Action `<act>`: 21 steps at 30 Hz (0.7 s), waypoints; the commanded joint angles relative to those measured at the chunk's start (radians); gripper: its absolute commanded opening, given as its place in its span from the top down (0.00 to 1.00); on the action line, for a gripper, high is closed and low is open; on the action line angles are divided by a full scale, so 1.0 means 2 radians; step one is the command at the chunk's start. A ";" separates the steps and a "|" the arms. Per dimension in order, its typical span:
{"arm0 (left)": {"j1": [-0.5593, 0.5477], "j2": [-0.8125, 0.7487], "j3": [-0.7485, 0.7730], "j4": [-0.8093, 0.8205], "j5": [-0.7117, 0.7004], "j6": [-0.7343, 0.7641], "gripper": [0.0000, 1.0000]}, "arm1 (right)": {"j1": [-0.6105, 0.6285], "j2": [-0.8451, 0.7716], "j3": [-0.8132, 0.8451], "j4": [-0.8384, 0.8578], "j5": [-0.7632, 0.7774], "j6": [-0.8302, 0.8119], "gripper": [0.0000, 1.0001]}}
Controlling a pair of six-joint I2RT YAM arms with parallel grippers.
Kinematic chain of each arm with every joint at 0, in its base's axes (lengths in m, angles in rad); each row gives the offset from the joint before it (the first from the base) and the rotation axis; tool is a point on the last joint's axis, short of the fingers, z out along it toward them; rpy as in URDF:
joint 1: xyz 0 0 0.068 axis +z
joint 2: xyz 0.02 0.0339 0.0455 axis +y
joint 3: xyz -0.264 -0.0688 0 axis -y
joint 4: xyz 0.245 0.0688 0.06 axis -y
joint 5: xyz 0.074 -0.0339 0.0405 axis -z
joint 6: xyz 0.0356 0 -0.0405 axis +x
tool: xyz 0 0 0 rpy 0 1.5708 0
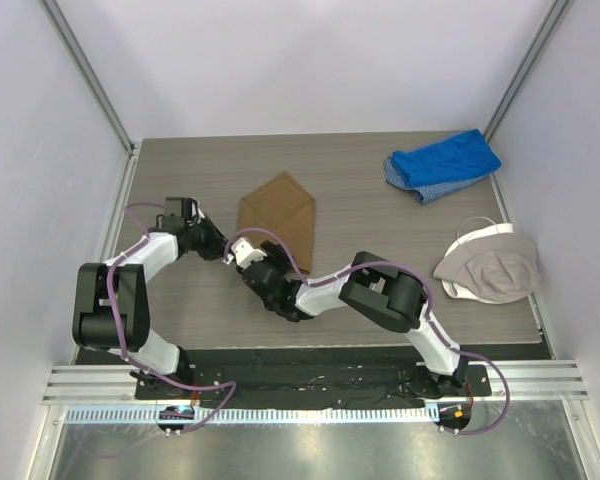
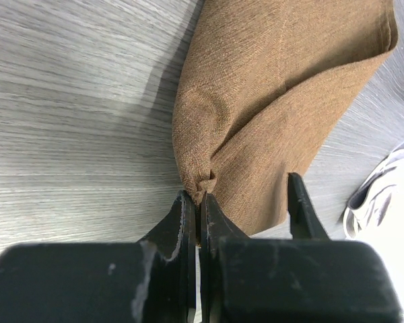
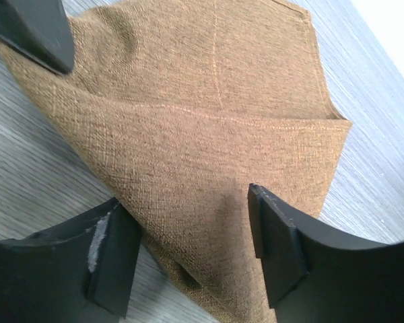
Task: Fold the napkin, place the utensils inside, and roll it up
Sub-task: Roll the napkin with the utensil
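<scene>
Nearest us, we saw the left gripper [image 2: 198,205] pinched tight on the near corner of the folded tan-brown cloth napkin [image 1: 280,215]. Just right of it the right gripper [image 3: 188,249] stood open, its fingers spread over the napkin's near part. The napkin lay mid-table on the grey wood-grain tabletop [image 1: 180,170]; at the far right sat a crumpled blue cloth [image 1: 442,163]

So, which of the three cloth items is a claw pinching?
The tan-brown napkin, pinched at its corner by the left claw; blue cloth and cap lie untouched.
</scene>
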State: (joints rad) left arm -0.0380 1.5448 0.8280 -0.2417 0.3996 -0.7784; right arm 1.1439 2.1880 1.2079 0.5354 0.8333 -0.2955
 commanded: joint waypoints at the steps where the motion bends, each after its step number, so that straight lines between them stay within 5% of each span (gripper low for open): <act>1: 0.007 -0.019 -0.001 0.025 0.007 0.000 1.00 | -0.002 -0.012 -0.026 -0.005 0.024 -0.026 0.39; 10: 0.008 -0.013 -0.002 0.026 0.004 0.006 0.96 | -0.008 -0.029 -0.031 -0.034 -0.081 -0.062 0.70; 12: 0.008 -0.011 -0.004 0.026 0.002 0.007 0.87 | -0.017 -0.034 -0.019 -0.082 -0.124 -0.052 0.78; 18: 0.007 -0.037 -0.017 0.021 -0.047 0.013 0.31 | -0.040 -0.049 0.029 -0.218 -0.226 -0.013 0.91; 21: 0.008 -0.060 -0.032 0.023 -0.082 0.015 0.21 | -0.053 -0.053 0.062 -0.294 -0.282 0.008 0.96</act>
State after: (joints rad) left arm -0.0292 1.5097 0.7891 -0.2256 0.3424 -0.7689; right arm 1.0718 2.1174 1.2602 0.2287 0.4763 -0.3630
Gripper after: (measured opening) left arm 0.733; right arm 0.125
